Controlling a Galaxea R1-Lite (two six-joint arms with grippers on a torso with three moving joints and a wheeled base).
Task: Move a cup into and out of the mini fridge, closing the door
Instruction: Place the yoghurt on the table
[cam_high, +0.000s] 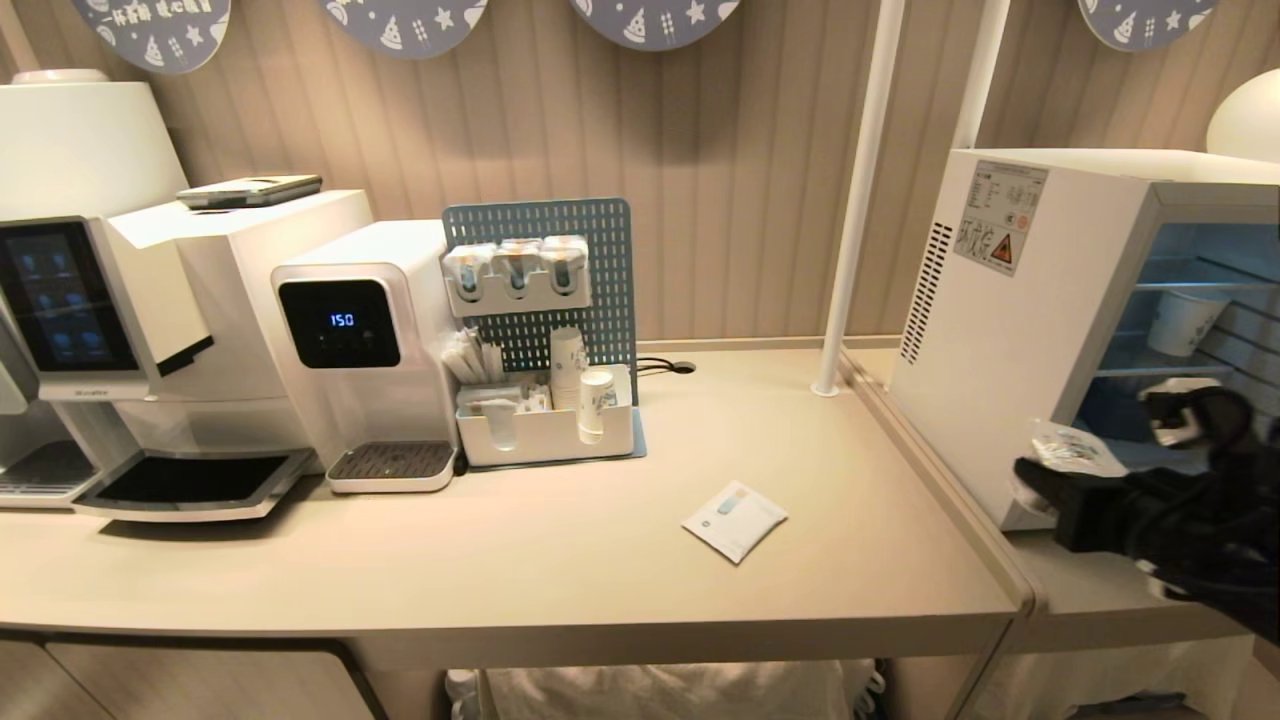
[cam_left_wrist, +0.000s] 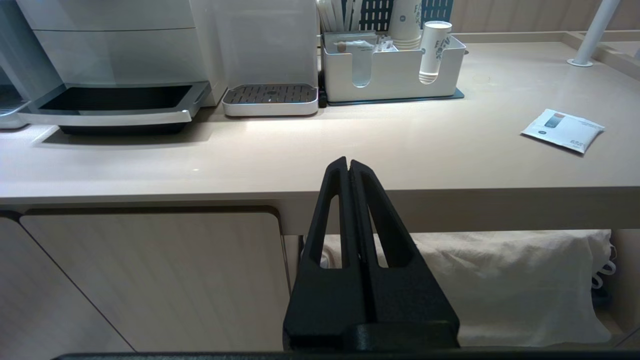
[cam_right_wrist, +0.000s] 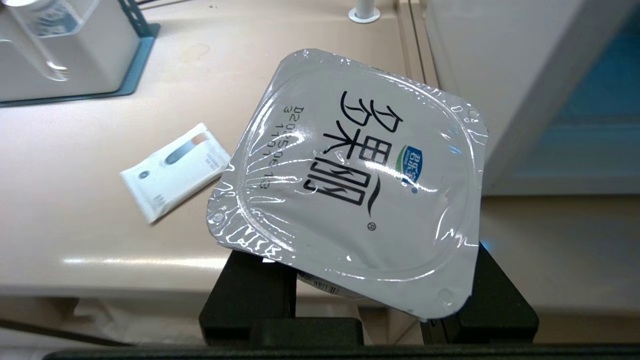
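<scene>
While the right gripper (cam_right_wrist: 350, 300) clamps the cup (cam_right_wrist: 350, 175) between its fingers, you are holding it in the air just in front of the fridge (cam_high: 1010, 330), low by its open front. Its printed lid faces the wrist camera, tilted. No door shows in any view, but you can see straight onto the shelves, so I judge it swung open. A taller paper cup (cam_high: 1185, 320) sits on a shelf inside. From these views you cannot tell whether the cup is about to go in or has just come out; either way, setting it down and shutting the door are left. Your left gripper (cam_left_wrist: 348, 165) is parked below the counter (cam_left_wrist: 300, 150) edge, fingers pressed together on nothing. A sachet (cam_high: 735, 520) lies on the counter.
</scene>
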